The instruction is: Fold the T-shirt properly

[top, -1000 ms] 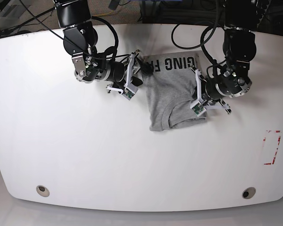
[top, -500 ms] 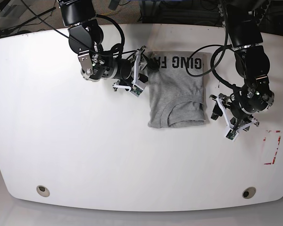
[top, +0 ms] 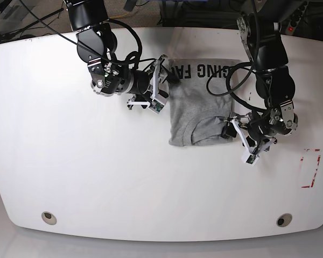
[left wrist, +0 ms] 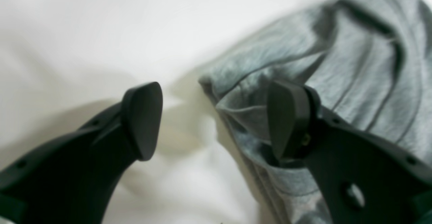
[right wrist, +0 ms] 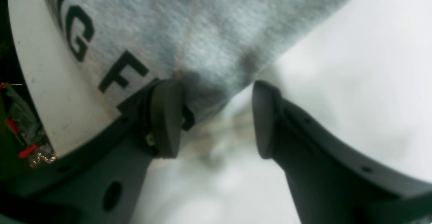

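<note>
The grey T-shirt lies folded into a compact rectangle at the table's back middle, with dark lettering along its far edge. My left gripper is open at the shirt's near right corner. In the left wrist view that corner of the shirt sits between the jaws, with one finger over the cloth. My right gripper is open at the shirt's far left corner. In the right wrist view the lettered edge of the shirt reaches between the jaws.
The white table has two round holes near its front edge. A red-outlined rectangle is marked at the right. Cables hang behind the back edge.
My left gripper swung out to the right of the shirt and has come back to its near right corner. My right gripper has edged right along the far left corner.
</note>
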`<state>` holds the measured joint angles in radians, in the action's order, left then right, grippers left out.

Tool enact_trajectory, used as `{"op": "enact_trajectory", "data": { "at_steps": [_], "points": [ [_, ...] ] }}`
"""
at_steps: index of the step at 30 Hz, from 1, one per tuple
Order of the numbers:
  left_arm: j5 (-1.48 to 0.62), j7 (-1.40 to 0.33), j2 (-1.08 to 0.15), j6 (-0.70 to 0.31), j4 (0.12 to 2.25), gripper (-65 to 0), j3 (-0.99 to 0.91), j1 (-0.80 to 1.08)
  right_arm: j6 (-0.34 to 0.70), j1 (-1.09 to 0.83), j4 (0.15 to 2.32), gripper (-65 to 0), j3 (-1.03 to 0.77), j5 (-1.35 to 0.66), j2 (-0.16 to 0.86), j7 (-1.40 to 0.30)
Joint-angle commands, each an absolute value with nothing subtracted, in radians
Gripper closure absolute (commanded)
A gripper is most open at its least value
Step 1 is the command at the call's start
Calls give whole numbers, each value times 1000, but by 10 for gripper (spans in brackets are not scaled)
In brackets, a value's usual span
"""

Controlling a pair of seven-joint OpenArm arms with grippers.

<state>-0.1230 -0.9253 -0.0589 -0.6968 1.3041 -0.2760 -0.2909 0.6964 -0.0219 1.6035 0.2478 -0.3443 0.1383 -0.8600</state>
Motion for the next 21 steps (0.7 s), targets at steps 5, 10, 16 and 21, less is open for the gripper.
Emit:
{"op": "enact_trajectory", "data": {
  "at_steps": [5, 10, 16, 21],
  "points": [
    [-137, -868, -73, -698, 1290, -439, -176, -323, 698, -8, 1626, -306, 240, -361, 137, -842],
    [-127, -851, -74, -698, 1282, -222, -143, -311, 698, -8, 1626, -306, 242, -361, 136, -842],
    [-127, -874, -76, -698, 1291, -139, -143, -308, 698, -8, 1649, -306, 242, -361, 136, -842],
    [-131, -898, -104, -698, 1291, -175, -143, -306, 698, -8, 1652, -306, 239, -361, 136, -842]
  ]
}}
